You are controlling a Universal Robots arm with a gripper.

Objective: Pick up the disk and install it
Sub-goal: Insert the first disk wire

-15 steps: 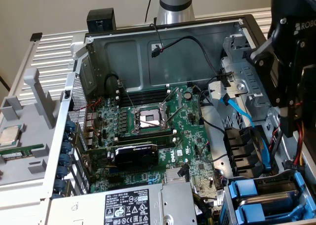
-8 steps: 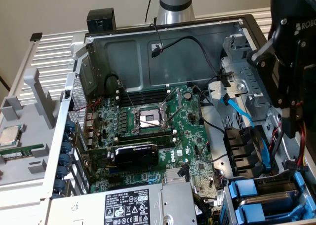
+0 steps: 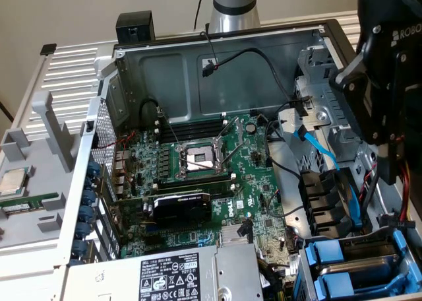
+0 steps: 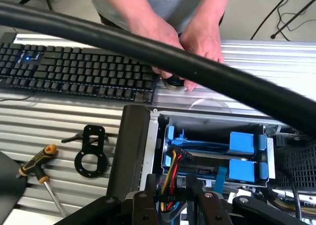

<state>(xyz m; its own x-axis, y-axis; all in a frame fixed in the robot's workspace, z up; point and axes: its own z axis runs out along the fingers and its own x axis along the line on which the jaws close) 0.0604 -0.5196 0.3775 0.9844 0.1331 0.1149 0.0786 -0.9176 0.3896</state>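
Open room lies over the motherboard (image 3: 198,175) in the middle of the case (image 3: 198,76). By the drive bay (image 4: 207,158) at the case's edge, 2 blue carriers (image 4: 244,170), a blue cable (image 3: 320,149) and red-yellow wires (image 4: 173,168) crowd the way near the tool (image 4: 180,205). A thick black hose (image 4: 148,47) slants across the wrist view; a person's hands (image 4: 205,40) occupy the worktop (image 4: 49,119) just beyond.

A keyboard (image 4: 74,72), screwdriver (image 4: 37,163) and black bracket (image 4: 91,153) lie beside the open computer case (image 4: 129,151).
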